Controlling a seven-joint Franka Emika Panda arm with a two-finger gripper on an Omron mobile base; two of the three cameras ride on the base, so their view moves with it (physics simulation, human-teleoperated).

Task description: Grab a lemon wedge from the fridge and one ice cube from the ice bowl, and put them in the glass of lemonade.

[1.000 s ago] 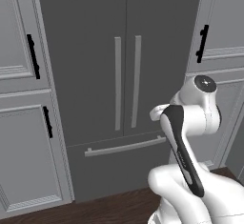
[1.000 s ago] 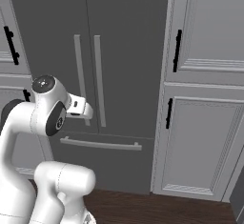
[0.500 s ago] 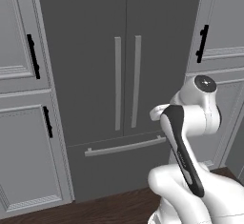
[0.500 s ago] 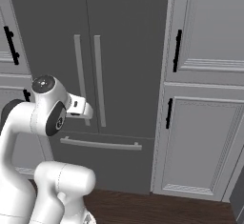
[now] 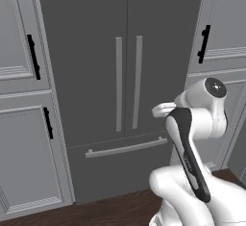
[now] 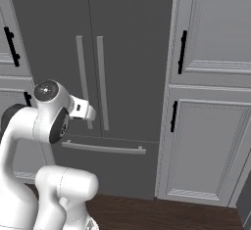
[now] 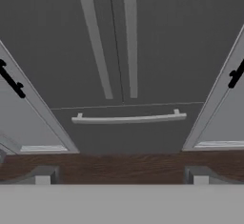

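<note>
The fridge [image 5: 127, 76] stands shut in front of the arm, its two vertical bar handles [image 5: 128, 83] side by side at the door seam. The gripper [image 7: 121, 178] hangs well short of the fridge, its fingertips [image 7: 45, 175] spread wide and holding nothing. The likely slip is grabbing the drawer handle [image 7: 128, 118] below the doors, or closing between both vertical bars at once. The lemon wedge is presumably inside the fridge, hidden by the doors.
</note>
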